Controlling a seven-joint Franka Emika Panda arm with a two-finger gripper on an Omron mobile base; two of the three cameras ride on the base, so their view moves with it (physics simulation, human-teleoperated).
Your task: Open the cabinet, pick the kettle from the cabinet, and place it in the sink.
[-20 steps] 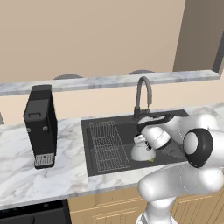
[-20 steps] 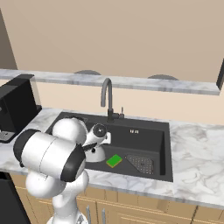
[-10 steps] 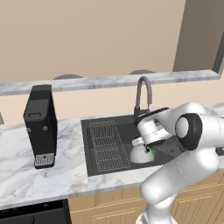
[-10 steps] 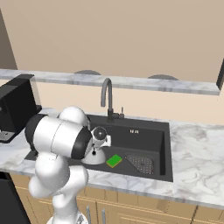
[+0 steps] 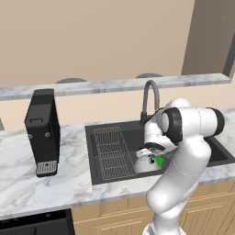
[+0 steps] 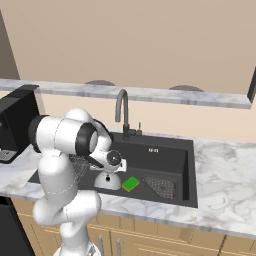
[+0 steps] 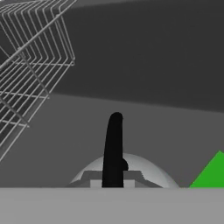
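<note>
The kettle (image 5: 146,164) is sitting low in the sink (image 5: 94,137), a little right of the middle of the left base view, just under the robot's wrist. In the right base view the kettle (image 6: 107,181) is showing left of the middle, with a small green sponge (image 6: 131,183) lying just beside it on its right. A wire rack (image 5: 111,151) is lying in the left part of the sink, and the curved faucet (image 5: 150,94) is standing behind. The gripper (image 5: 150,153) is reaching down right over the kettle. In the hand view the black handle (image 7: 113,151) is standing up in the lower middle, with the shiny grey dome (image 7: 146,173) below it. The jaws are squeezed in as far as they go, and it looks like they are pinching that thin black handle, though the fingertips themselves are not showing. The kettle looks hard and stiff, made of metal, so it will not squash or bend. It is probably a bit heavy for its size, and its round smooth sides look slippery, so grabbing the body would be a bad idea. The handle on top looks like the best place to hold, right in its middle, so the kettle is hanging straight and not tipping. It looks tough, though it could clang on the sink floor.
</note>
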